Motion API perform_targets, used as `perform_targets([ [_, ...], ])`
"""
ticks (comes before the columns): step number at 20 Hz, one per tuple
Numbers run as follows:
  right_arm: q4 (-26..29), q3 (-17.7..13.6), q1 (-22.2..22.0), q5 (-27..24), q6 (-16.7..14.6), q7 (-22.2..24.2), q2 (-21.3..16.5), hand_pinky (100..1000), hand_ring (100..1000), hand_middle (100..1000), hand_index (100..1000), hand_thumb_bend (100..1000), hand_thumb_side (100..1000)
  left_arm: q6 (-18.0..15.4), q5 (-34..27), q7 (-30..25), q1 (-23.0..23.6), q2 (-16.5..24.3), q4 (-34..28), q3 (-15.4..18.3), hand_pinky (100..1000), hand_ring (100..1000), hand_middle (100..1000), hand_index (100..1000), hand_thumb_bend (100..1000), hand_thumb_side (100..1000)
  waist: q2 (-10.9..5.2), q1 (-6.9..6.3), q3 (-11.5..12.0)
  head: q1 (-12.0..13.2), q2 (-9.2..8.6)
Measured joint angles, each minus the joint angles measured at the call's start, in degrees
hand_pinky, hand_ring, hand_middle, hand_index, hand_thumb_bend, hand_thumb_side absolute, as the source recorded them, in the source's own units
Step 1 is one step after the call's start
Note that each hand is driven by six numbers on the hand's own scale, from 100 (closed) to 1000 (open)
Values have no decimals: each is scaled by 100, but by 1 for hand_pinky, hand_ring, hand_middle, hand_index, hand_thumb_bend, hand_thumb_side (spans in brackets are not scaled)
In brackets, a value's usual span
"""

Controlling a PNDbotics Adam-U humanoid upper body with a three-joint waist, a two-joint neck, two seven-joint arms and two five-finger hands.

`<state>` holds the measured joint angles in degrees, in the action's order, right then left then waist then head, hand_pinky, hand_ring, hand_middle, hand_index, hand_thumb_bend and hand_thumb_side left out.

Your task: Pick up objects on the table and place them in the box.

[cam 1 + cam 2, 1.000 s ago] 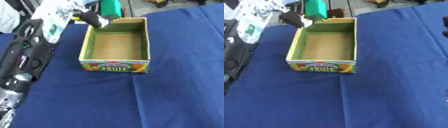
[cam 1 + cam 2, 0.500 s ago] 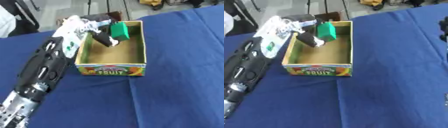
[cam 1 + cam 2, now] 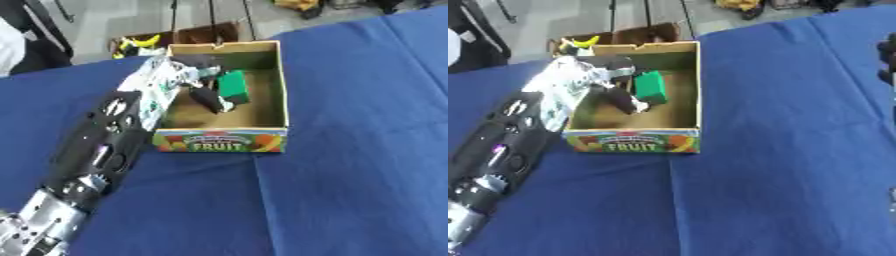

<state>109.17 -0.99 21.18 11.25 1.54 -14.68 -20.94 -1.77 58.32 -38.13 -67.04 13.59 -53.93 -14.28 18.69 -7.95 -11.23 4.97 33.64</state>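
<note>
Open cardboard fruit box (image 3: pixel 267 95) near the far edge of the blue tablecloth (image 3: pixel 350 175), long axis running left to right, printed "FRUIT" panel facing the camera. Inside the box, a green block (image 3: pixel 233 86) held above the brown floor, roughly midway from front to back and nearer the right wall than the left. Left hand (image 3: pixel 197 80) reaching over the box's left wall from the near-left, dark fingers (image 3: pixel 210 100) curled against the green block and pinching it from its left side; contact with the box floor impossible to judge. Nothing else discernible on the box floor around the block. Left forearm (image 3: pixel 96 150), black with a white-patterned wrist section, lying diagonally across the cloth from the lower left corner up to the box's left rim. Beyond the box's far wall, off the table edge, another brown box (image 3: pixel 636 35) on the floor with a yellow object (image 3: pixel 581 42) beside it. Wide bare cloth to the right of the box and in front of its printed panel. A dark shape (image 3: pixel 886 62) at the right edge of the right eye view, level with the box, too little showing to tell what it is.
</note>
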Motion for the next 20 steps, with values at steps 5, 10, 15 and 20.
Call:
perform_targets([
  [5, 0, 0, 0, 0, 0, 0, 0, 868, 907, 822, 911, 100, 1000, -107, 390, -293, 2, 0, 46, 2, 662, 794, 838, 1000, 100, 586, 0, -1, 1, 0, 1],
  [10, 0, 0, -1, -1, 0, 0, 0, 869, 907, 820, 911, 100, 1000, -133, 818, -405, 2, 0, -40, 10, 736, 871, 951, 1000, 295, 638, 0, 0, 0, -1, 1],
  [15, 0, 0, -1, -1, 0, 0, 1, 868, 907, 820, 910, 100, 1000, -137, 1243, -276, 2, 6, -184, 22, 751, 885, 941, 1000, 709, 681, -2, 0, 0, -2, 1],
  [20, 0, 1, -2, -2, 0, 1, 3, 868, 907, 820, 910, 100, 1000, -53, 1712, -181, -1, 8, -239, 51, 782, 914, 982, 1000, 854, 700, -6, 1, 3, -2, 1],
])
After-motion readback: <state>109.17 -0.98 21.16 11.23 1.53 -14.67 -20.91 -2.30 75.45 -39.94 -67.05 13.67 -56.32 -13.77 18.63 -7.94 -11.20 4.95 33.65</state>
